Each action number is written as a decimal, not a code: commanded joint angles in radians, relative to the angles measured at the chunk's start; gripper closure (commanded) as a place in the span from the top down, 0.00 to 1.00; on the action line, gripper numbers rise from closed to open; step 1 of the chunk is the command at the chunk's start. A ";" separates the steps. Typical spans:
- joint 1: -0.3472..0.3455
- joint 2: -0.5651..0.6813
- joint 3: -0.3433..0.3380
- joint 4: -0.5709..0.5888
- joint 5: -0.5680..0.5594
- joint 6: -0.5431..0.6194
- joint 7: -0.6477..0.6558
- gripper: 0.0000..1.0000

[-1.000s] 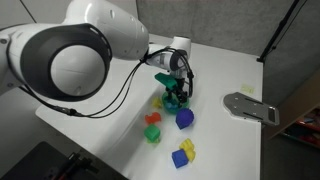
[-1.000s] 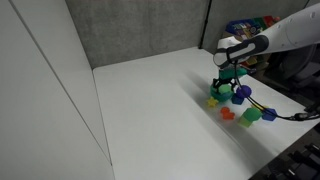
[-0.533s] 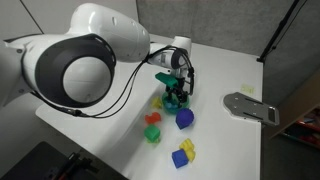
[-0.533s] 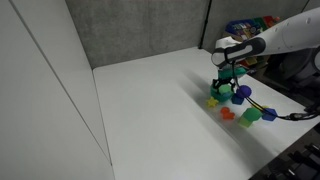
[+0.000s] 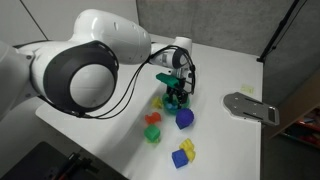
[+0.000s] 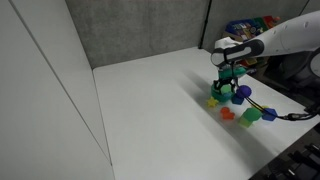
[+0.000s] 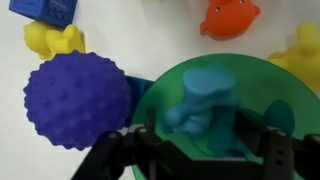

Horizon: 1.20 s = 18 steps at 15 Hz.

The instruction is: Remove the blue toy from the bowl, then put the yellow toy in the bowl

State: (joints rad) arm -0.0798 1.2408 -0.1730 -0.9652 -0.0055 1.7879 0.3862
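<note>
The light-blue toy point(image 7: 205, 100) stands in the green bowl point(image 7: 260, 90). In the wrist view my gripper point(image 7: 200, 135) is lowered into the bowl with one finger on each side of the toy; it is still wide open, but closing. The yellow star-like toy point(image 7: 302, 55) lies on the table just beside the bowl's rim. In both exterior views the gripper point(image 5: 176, 93) point(image 6: 226, 84) covers most of the bowl point(image 5: 173, 102), and the yellow toy point(image 5: 158, 100) point(image 6: 213, 101) lies next to it.
A dark-blue knobbly ball point(image 7: 75, 100) point(image 5: 184, 119) touches the bowl's side. An orange-red toy point(image 7: 230, 15) point(image 5: 153, 118), a green block point(image 5: 152, 134) and a blue block with a yellow piece point(image 5: 183, 155) point(image 7: 50, 25) lie nearby. A grey flat object point(image 5: 250, 107) lies farther off on the white table.
The gripper stays over the bowl and has begun to close; the arm's near links shift slightly.
</note>
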 commanded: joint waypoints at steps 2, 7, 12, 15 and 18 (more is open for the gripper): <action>-0.008 0.066 -0.006 0.106 -0.026 -0.075 -0.009 0.42; -0.003 0.054 -0.008 0.114 -0.021 -0.101 -0.007 0.06; 0.004 0.026 -0.006 0.132 -0.016 -0.110 0.000 0.04; 0.009 0.012 -0.002 0.144 -0.012 -0.118 0.001 0.04; 0.019 -0.012 0.000 0.151 -0.009 -0.127 0.005 0.04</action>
State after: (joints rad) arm -0.0659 1.2622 -0.1797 -0.8305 -0.0240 1.7040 0.3864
